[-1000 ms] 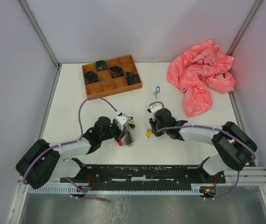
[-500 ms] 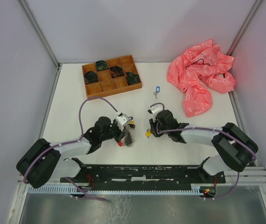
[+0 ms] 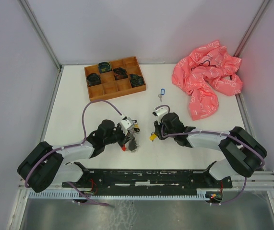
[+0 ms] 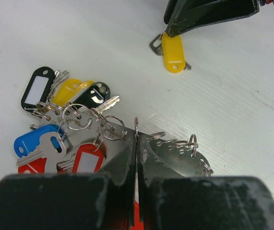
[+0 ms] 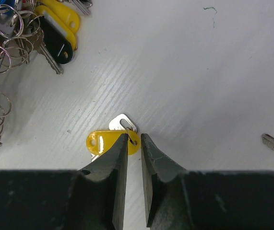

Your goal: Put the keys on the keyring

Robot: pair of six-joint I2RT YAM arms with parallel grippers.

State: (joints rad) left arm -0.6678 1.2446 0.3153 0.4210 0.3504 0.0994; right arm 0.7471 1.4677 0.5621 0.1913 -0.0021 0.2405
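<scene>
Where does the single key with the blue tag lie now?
In the top view, the blue-tagged key lies alone on the far half of the table, between the wooden tray on its left and the crumpled pink bag on its right.

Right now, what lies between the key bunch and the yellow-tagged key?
Only bare table; the left wrist view shows nothing between key bunch and yellow-tagged key.

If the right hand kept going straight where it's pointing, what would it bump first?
Most likely the yellow-tagged key: the right hand points down at the tag's end, right above it. I can't tell if it touches already.
</scene>
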